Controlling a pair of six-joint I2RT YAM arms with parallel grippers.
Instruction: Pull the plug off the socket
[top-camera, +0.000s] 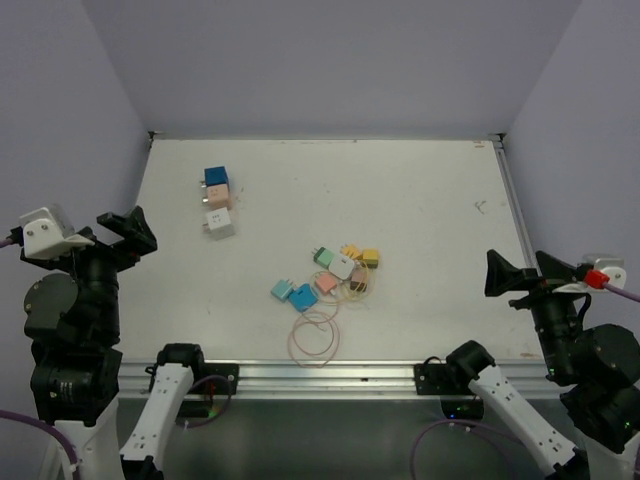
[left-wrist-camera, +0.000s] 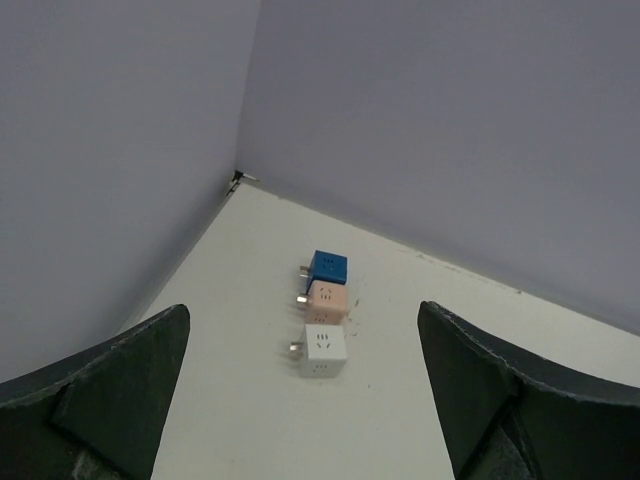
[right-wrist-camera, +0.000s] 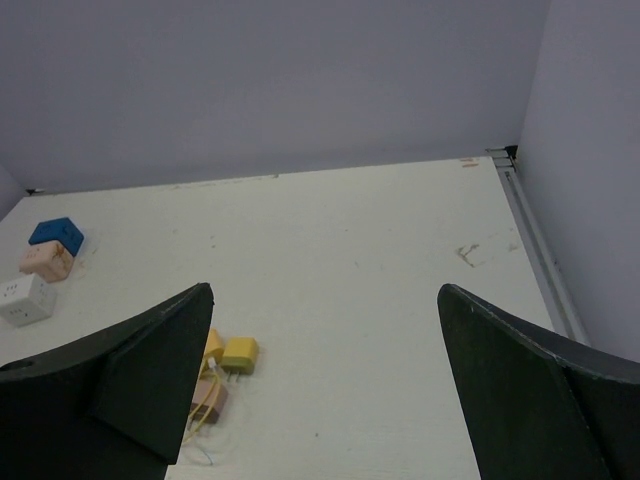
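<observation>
Now L+R claws (left-wrist-camera: 303, 308) (right-wrist-camera: 325, 286) wide, empty.

On the table (top-camera: 420, 200), a row of three socket cubes (top-camera: 217, 203) lies touching end to end at upper left of the top view, a cluster of plugs (top-camera: 335, 270) lies near centre, and a coiled cable (top-camera: 314, 335) lies just below that cluster.

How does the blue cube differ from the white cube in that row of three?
The blue cube is deep blue, the white cube plain white. The blue cube ends the row at the far side, the white cube at the near side, the pink cube between. The white cube's top holes show clearly; the blue cube's barely. Both are similar-sized cubes with prongs on the same side.
</observation>
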